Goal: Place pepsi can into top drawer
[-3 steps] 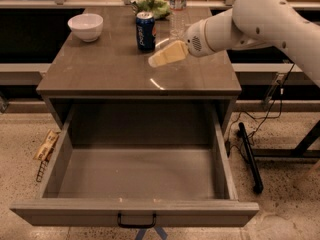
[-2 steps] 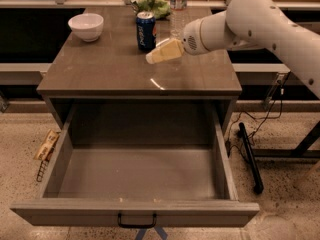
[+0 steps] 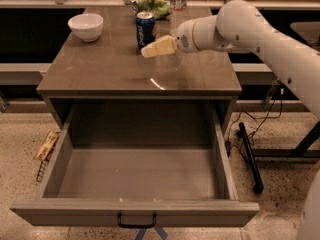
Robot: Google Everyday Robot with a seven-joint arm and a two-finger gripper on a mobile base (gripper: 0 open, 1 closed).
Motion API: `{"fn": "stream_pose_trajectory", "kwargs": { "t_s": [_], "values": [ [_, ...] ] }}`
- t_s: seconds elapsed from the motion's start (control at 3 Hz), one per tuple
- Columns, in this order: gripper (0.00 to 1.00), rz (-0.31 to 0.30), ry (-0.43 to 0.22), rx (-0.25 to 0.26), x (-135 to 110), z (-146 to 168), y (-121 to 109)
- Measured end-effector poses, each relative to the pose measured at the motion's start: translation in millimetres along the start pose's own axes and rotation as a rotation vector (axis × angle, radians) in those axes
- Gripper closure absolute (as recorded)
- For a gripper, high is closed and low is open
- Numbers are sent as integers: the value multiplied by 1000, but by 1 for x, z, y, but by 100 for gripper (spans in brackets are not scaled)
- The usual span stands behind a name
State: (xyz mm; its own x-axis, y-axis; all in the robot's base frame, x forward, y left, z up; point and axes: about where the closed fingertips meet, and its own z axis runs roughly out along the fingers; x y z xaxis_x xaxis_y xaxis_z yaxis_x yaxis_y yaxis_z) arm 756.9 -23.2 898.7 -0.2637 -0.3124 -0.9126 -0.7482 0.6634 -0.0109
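The pepsi can (image 3: 145, 30), dark blue with a silver top, stands upright on the grey-brown cabinet top (image 3: 115, 69), toward the back middle. My gripper (image 3: 150, 50), with pale yellow fingers, reaches in from the right on the white arm (image 3: 240, 29) and its tips sit just in front of and slightly right of the can, close to its lower part. The top drawer (image 3: 135, 176) is pulled fully out below, wide and shallow, with nothing inside and a black handle (image 3: 136, 222) at the centre of its front panel.
A white bowl (image 3: 86, 26) sits at the back left of the top. A clear plastic bottle (image 3: 178, 1) and a green bag (image 3: 155, 6) stand behind the can. A snack packet (image 3: 46, 145) lies on the floor at the left; a black bar (image 3: 250, 156) and cables lie at the right.
My gripper has moved slightly left and toward the back, a little closer to the can. The can and the drawer have not moved.
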Motion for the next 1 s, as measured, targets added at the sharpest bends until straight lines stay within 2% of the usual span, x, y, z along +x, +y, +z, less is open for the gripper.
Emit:
{"fn": "stream_pose_trajectory", "kwargs": {
  "t_s": [0.33, 1.0],
  "values": [
    [0, 22, -32, 8, -8, 24, -4],
    [0, 42, -134, -22, -35, 66, 0]
  ]
}}
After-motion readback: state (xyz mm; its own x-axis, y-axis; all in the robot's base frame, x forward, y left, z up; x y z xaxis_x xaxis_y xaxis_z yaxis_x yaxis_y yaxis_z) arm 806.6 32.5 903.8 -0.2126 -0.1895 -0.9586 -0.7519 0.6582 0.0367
